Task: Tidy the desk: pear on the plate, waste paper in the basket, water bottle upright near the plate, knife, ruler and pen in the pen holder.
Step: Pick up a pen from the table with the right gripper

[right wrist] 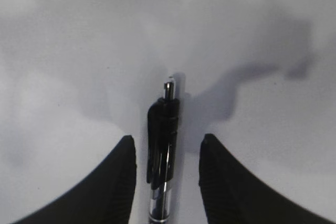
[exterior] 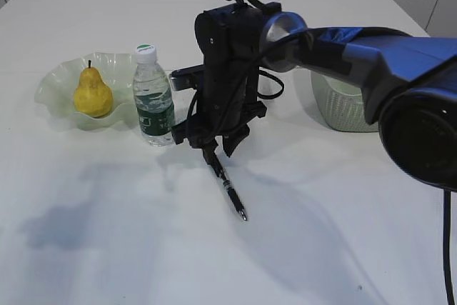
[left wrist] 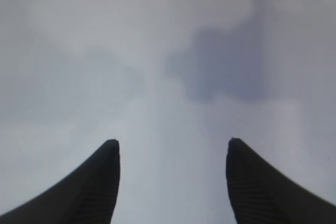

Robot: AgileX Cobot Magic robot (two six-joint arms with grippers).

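Right claw (exterior: 220, 149) is positioned low over the white surface (exterior: 128, 248), directly above the clip end of the pen (exterior: 230, 192). In the right wrist view the pen (right wrist: 163, 156) lies between the two fingers (right wrist: 118, 182) with a visible gap on each side; the jaws are partly spread and not clamped on the barrel. The pen rests flat on the surface, its tip pointing toward the near edge in the exterior view.

Left claw (left wrist: 170, 182) is spread wide, with nothing between its fingers; only bare surface and a soft shadow appear beneath it. It is not visible in the exterior view.

Pear (exterior: 92, 94) sits upright in the pale green scalloped plate (exterior: 53, 83) at the left. Water bottle (exterior: 153, 98) stands upright, cap on, just beside the plate's right rim and close to the right arm's wrist.

Basket (exterior: 343, 108), light green, stands behind the right arm, largely obscured; its contents cannot be determined. Pen holder, knife and ruler cannot be located in any view.
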